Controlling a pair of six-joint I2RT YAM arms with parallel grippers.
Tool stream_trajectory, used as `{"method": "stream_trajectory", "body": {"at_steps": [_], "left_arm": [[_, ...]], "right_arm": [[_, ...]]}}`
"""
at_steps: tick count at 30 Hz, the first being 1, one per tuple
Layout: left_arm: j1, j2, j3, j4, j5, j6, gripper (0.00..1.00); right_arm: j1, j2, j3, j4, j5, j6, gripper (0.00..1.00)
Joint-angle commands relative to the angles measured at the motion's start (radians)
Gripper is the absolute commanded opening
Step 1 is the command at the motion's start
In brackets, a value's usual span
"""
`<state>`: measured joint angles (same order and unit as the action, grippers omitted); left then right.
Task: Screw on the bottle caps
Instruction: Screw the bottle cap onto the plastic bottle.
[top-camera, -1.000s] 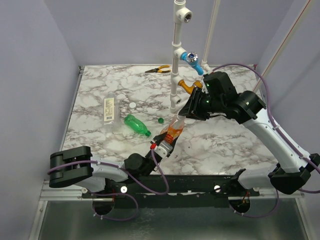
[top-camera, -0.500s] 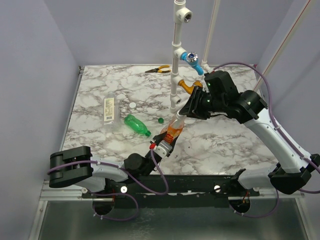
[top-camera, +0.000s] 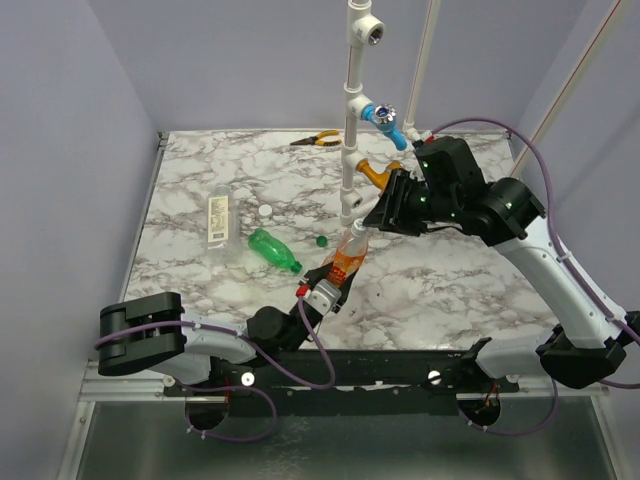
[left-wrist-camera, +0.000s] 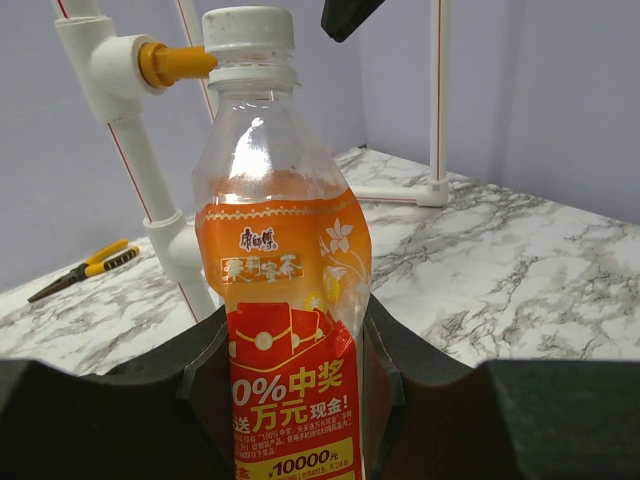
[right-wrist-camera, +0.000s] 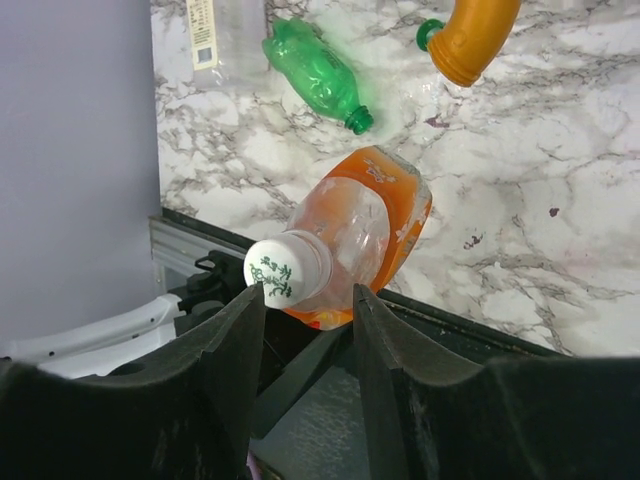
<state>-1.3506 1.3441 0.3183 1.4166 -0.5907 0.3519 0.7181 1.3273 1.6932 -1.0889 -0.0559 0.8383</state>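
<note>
Just below centre in the top view your left gripper (top-camera: 322, 295) clamps the orange bottle (top-camera: 345, 262), its white cap (top-camera: 357, 231) seated on the neck, and your right gripper (top-camera: 380, 216) has lifted off up-right, fingers apart, so this cap looks done.

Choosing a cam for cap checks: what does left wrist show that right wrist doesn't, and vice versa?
Left wrist only: left end effector clamped on both sides of the orange bottle, the label front, white pipe frame, pliers.
Right wrist only: right end effector seen open, green print on top of the white cap, green bottle, clear bottle, dark green cap.
Both: orange bottle with the white cap on its neck, orange tap handle, marble table.
</note>
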Motion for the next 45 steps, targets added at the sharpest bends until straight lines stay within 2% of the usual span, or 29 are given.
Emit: {"method": "stream_trajectory", "body": {"at_steps": [1,12,15,25,39,45], "left_arm": [[-0.004,-0.001,0.013,0.068,0.005,-0.025,0.00],[-0.004,0.004,0.004,0.056,0.013,-0.041,0.00],[-0.004,0.006,0.002,0.053,0.019,-0.048,0.00],[-0.003,0.010,0.001,0.038,0.031,-0.064,0.00],[-0.004,0.050,0.042,-0.012,0.119,-0.082,0.00],[-0.004,0.089,0.066,-0.010,0.144,-0.098,0.00]], "right_arm": [[-0.005,0.007,0.051,-0.037,0.029,-0.045,0.45],[-0.002,0.125,0.227,-0.192,0.013,-0.266,0.46],[0.005,0.141,0.250,-0.211,0.004,-0.310,0.51],[0.047,0.165,0.274,-0.234,0.014,-0.345,0.58],[0.070,0.022,0.088,-0.163,0.138,-0.266,0.60],[0.070,-0.049,0.044,-0.152,0.140,-0.253,0.62]]}}
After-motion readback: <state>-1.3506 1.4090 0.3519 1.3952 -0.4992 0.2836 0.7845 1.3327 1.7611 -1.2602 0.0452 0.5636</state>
